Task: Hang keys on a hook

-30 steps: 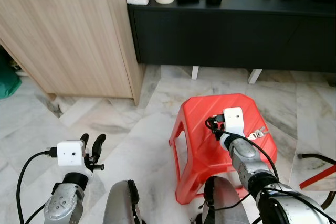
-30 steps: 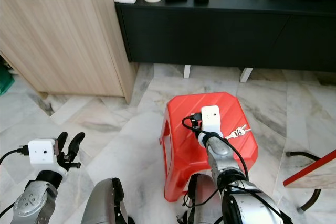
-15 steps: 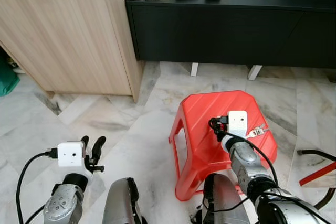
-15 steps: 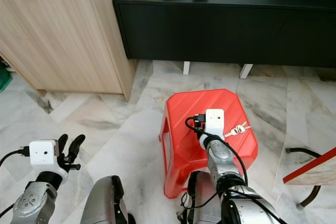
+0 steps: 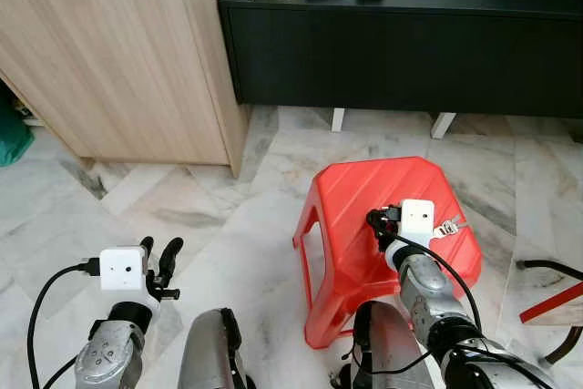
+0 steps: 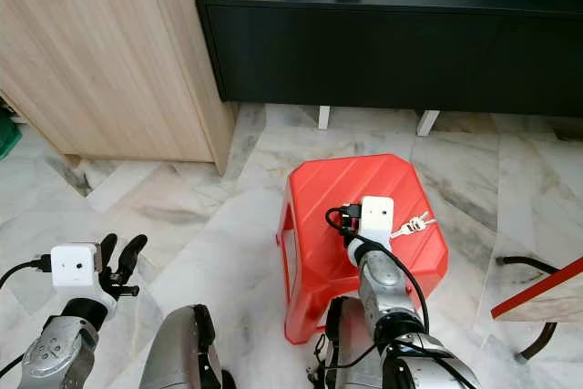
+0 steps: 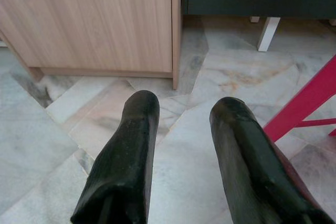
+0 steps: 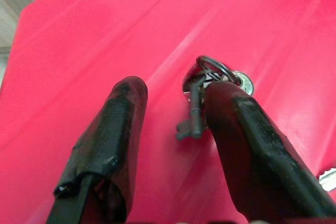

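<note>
Right gripper (image 8: 173,129) over the keys (image 8: 202,95) on the red stool (image 5: 364,207)

Its fingers are spread, the bunch lying against one finger near the stool's right edge. Left gripper (image 7: 181,150) hangs released above marble floor (image 5: 137,198).

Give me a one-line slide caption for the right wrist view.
Right pincer, fingers open, poised over the bunch of keys lying on the red plastic stool.

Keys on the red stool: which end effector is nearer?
Right. The right end effector is open over the red stool, one finger over the keys. The left end effector hangs over the marble floor, well to the stool's left.
</note>
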You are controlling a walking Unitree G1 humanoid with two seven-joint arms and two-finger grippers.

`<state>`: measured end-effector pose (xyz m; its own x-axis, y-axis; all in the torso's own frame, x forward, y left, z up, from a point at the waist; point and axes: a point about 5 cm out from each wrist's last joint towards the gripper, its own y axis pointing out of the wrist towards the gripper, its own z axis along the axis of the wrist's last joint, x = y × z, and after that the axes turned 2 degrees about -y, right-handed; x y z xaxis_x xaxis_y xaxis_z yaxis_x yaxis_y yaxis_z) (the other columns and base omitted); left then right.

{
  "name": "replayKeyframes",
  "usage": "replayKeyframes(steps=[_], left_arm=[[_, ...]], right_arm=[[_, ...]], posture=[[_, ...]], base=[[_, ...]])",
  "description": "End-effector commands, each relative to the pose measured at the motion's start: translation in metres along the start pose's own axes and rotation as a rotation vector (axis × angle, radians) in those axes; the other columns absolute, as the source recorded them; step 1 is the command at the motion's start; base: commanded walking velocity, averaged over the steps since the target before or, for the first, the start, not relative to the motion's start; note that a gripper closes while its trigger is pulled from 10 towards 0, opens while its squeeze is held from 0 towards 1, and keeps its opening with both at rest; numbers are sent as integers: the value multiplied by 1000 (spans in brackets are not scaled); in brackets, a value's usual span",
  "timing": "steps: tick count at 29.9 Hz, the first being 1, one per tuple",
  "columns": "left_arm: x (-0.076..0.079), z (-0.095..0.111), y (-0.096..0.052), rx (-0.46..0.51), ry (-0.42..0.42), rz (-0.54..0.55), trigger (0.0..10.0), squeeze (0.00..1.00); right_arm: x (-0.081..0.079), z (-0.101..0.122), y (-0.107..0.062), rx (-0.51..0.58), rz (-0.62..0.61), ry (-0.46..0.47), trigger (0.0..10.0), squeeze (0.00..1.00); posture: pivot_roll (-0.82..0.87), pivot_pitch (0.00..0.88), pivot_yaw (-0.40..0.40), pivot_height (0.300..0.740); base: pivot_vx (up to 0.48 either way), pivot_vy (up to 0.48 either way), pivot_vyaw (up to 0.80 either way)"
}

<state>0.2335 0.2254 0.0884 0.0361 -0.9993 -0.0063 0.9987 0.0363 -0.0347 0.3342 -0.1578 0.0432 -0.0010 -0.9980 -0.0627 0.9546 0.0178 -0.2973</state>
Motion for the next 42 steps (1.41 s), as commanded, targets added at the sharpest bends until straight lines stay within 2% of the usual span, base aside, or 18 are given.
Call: replayKeyframes(steps=[1, 10, 12, 13, 14, 33, 40, 42], left_arm=[[-5, -5, -4, -23, 10, 15, 10000, 0], [-6, -6, -4, -24, 15, 15, 10000, 0], [-6, -6, -3, -24, 16, 14, 10000, 0], [-6, -6, -3, -24, 16, 14, 10000, 0], [-6, -6, -3, -24, 16, 14, 10000, 0], [-9, -6, -1, -25, 30, 21, 10000, 0], [-11, -6, 0, -25, 34, 24, 10000, 0], [-12, -7, 1, -27, 33, 30, 10000, 0]], right_arm=[[0, -11, -4, -36, -8, 24, 10000, 0], [0, -11, -4, -31, -12, 47, 10000, 0], [0, -11, -4, -34, -14, 46, 6431, 0], [0, -11, -4, -34, -14, 46, 6431, 0], [0, -12, -4, -36, -14, 45, 0, 0], [0, -16, -5, -67, -23, 38, 0, 0], [0, -14, -5, -50, -32, 49, 0, 0], [0, -8, -4, -11, -33, 64, 0, 0]], posture=[[130, 210, -13, 566], [130, 202, -12, 566], [130, 202, -12, 566], [130, 202, -12, 566], [130, 202, -12, 566], [137, 192, -4, 566], [139, 189, -2, 566], [137, 180, 1, 566]], base=[[0, 0, 0], [0, 0, 0], [0, 0, 0], [0, 0, 0], [0, 0, 0], [0, 0, 0], [0, 0, 0], [0, 0, 0]])
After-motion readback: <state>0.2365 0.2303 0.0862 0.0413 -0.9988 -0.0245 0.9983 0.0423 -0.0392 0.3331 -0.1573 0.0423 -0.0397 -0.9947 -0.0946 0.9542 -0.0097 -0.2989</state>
